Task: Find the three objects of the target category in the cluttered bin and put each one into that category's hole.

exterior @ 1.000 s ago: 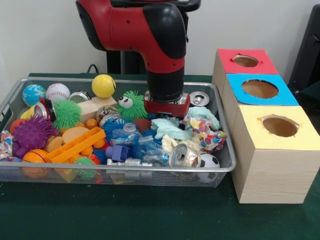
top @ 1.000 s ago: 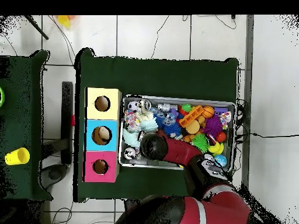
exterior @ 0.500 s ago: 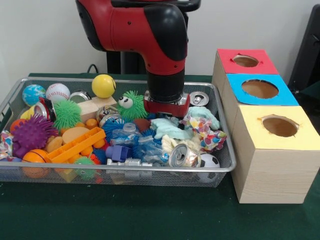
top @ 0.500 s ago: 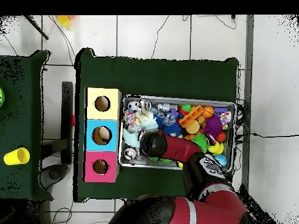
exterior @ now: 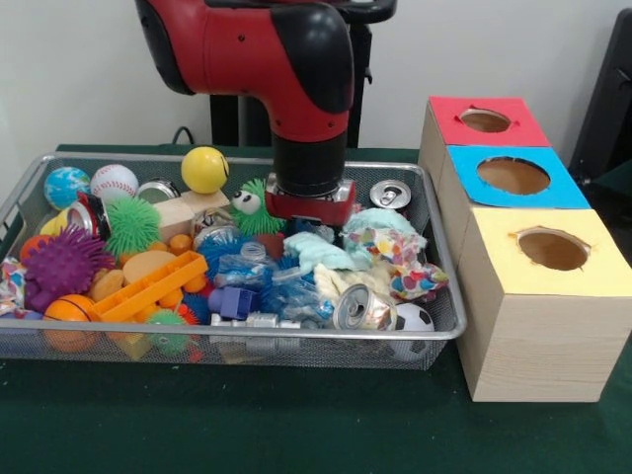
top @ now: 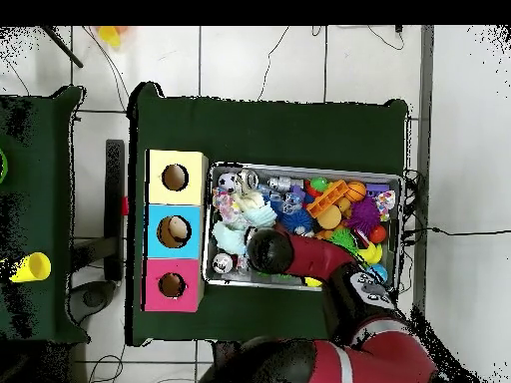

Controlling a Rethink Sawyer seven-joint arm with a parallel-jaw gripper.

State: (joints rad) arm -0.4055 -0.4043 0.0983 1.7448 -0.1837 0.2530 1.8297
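- Target category not stated; candidates in the wire bin (exterior: pixel 434 321) centre frame: crushed cans, e.g. silver can (exterior: pixel 357 308) at lower right of the clutter, another can (exterior: pixel 391 195) upper right near the bin's rim.
- End effector (exterior: pixel 306 209) sunk into the pile mid-bin, just beside green googly-eyed toy (exterior: pixel 249 204) and pale blue soft toy (exterior: pixel 318 251); fingers hidden by the wrist and the clutter, cannot tell whether it grips anything.
- Arm vertical, likely so it can dig straight down.
- Three boxes right of frame: red hole box (exterior: pixel 486 120), blue hole box (exterior: pixel 513 175), yellow hole box (exterior: pixel 552 249), set beside the bin for a short carry.
- Green worktop (exterior: pixel 296 425) underneath.
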